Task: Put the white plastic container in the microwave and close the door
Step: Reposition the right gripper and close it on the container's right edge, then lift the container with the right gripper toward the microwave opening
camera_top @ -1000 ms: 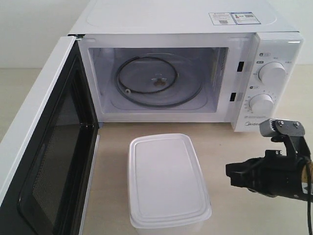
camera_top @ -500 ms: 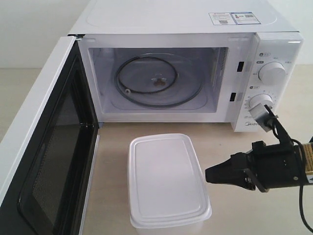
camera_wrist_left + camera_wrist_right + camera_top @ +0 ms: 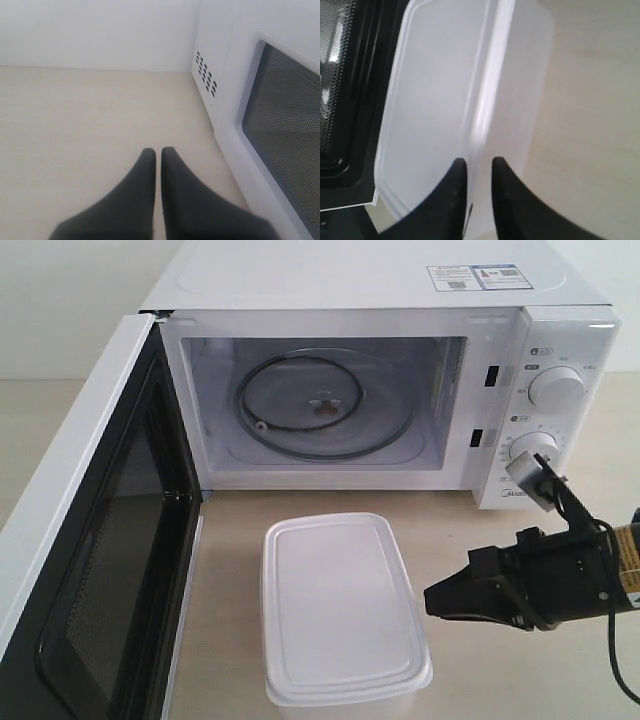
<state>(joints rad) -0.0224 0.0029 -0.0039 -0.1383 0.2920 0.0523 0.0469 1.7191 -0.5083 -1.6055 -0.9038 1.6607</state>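
Our right gripper (image 3: pixel 432 598) sits just beside the white translucent rectangular plastic container (image 3: pixel 340 605) on the worktop (image 3: pixel 440 530), before the open white boxy microwave (image 3: pixel 360 280), jaws narrowly parted at its lid rim. We should widen, straddle that edge squarely, then clamp. The left gripper (image 3: pixel 158 160) rests with jaws together.

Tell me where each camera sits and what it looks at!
Exterior view: in front, above, facing the white boxy microwave, white rectangular plastic container, right pincer.
Left wrist view: on the left arm, facing beige tabletop beside the white door; shut left pincer shows.
Right wrist view: on the right arm, facing the container; open pincer shows.
Exterior and right wrist share container and right pincer.
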